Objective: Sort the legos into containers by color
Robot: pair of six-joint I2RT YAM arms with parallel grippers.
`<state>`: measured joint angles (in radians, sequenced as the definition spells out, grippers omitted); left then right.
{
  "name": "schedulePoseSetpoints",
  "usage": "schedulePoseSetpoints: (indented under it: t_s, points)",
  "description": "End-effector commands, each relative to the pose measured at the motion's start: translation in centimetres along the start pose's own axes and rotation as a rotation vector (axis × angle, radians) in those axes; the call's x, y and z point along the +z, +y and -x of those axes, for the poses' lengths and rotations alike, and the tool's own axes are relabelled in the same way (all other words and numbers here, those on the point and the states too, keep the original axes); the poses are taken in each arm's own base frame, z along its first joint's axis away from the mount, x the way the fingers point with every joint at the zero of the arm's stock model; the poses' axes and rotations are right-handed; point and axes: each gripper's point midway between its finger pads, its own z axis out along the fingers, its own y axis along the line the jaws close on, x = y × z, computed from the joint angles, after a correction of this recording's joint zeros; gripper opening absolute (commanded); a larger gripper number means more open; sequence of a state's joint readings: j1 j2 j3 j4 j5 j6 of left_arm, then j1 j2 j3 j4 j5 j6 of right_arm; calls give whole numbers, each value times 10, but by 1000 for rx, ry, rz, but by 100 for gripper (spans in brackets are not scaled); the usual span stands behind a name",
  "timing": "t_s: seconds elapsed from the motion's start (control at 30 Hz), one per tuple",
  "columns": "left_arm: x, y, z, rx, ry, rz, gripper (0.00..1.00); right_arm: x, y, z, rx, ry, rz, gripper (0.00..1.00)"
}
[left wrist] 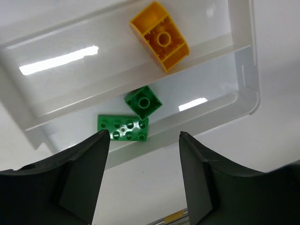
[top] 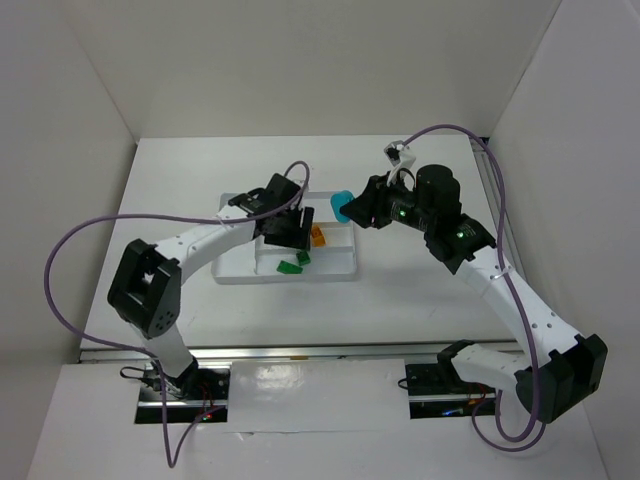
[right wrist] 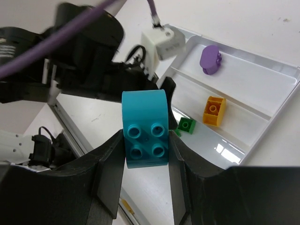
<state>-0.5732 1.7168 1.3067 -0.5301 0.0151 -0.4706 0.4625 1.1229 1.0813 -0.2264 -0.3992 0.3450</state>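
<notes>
My right gripper (right wrist: 146, 136) is shut on the cyan brick (right wrist: 145, 129) and holds it in the air beside the right end of the white tray (top: 235, 268); the brick also shows in the top view (top: 342, 206). My left gripper (left wrist: 144, 136) is open and empty, hovering over the tray's near rim (left wrist: 248, 70). Below it a flat green brick (left wrist: 123, 128) and a small green brick (left wrist: 143, 101) lie together in one section. The yellow-orange brick (left wrist: 159, 35) lies across a divider from them.
A purple piece (right wrist: 211, 59) lies in the tray's long far section. The left arm (top: 200, 240) reaches over the tray's left half. White walls close in the table at the back and both sides.
</notes>
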Motion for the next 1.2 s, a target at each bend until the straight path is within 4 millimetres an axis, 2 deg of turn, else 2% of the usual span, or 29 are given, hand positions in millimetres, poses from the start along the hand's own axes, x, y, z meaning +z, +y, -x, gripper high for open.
schedulePoseSetpoints:
  t_s: [0.0,0.03,0.1,0.13,0.17,0.2,0.27,0.3,0.37,0.43,0.47,0.5,0.53,0.67,0.77,0.93,1.0,1.07,1.13,1.17]
  points:
    - [-57,3,45,-3,-185,66,72,-3,5,5,-31,-12,8,25]
    - [-59,7,47,-5,-194,94,71,-3,6,4,-31,-9,17,25]
    - [-71,44,62,-105,-254,224,67,-2,5,3,-31,-9,17,25]
    - [-74,62,62,-158,-258,290,66,-2,5,2,-31,-9,17,25]
    - [-72,91,64,-233,-260,364,64,-4,9,6,-39,-22,33,25]
    - [-74,111,68,-325,-286,442,64,-3,8,3,-38,-21,33,25]
    - [-73,138,68,-407,-285,547,67,-2,7,-1,-35,-10,38,25]
    - [-62,156,66,-468,-268,610,67,-2,7,-1,-35,-10,38,25]
    - [-56,181,70,-553,-262,659,68,-2,7,-1,-35,-10,38,25]
    - [-32,188,63,-614,-206,620,68,-5,7,0,-44,-14,30,25]
    - [-26,191,66,-627,-207,605,67,-6,0,0,-37,-14,3,25]
    - [-21,194,61,-636,-201,597,67,-9,1,-1,-37,-13,2,25]
    - [-9,192,65,-640,-204,569,67,-11,1,2,-51,-24,-5,25]
    - [9,195,61,-679,-175,558,66,-16,-5,1,-40,-18,-28,25]
    - [12,198,67,-703,-191,546,66,-16,-6,-1,-36,-11,-31,25]
    - [25,203,64,-700,-170,567,67,-17,-7,-3,-41,-1,-34,25]
    - [26,206,65,-698,-175,578,69,-16,-10,0,-48,-5,-42,25]
    - [31,214,60,-695,-160,601,76,-16,-11,-2,-44,3,-45,25]
    - [33,217,58,-683,-154,618,77,-17,-9,2,-48,-5,-42,25]
    - [31,216,63,-684,-165,613,77,-17,-9,2,-48,-5,-42,25]
